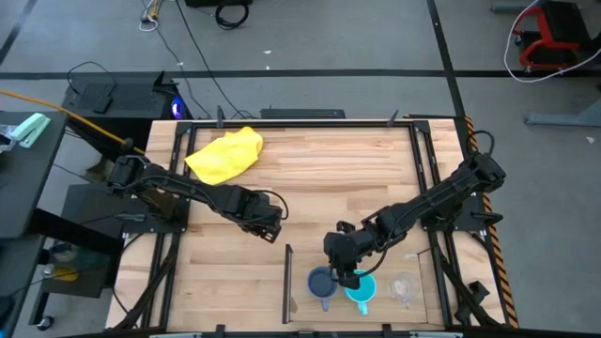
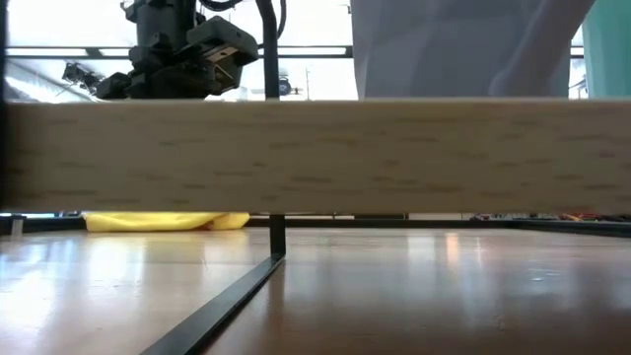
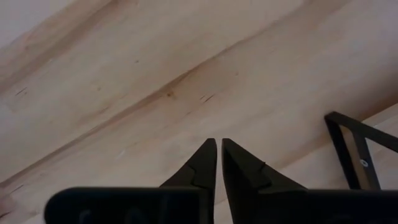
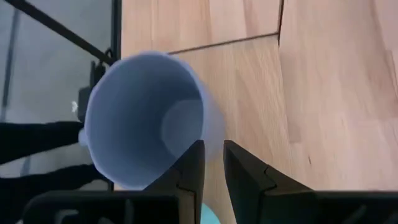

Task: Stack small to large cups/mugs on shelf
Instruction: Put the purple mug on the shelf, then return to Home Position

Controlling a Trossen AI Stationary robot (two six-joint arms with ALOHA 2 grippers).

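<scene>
The grey-blue mug stands upright on the light-wood shelf section at the table's near right. The cyan mug stands just to its right, and the clear cup stands further right. My right gripper hovers low over the two mugs. In its wrist view its fingers stand a narrow gap apart beside the grey-blue mug's outer wall, with a sliver of cyan below them. My left gripper is shut and empty over the bare table middle. My right gripper has one fingertip overlapping the grey-blue mug's near rim; I cannot tell whether it touches the mug. The mug stands on the shelf wood with its mouth up.
A yellow cloth lies at the table's far left. A thin black divider bar edges the shelf section on its left, and black frame rails run along the right. In the low view a wood plank hides the mugs.
</scene>
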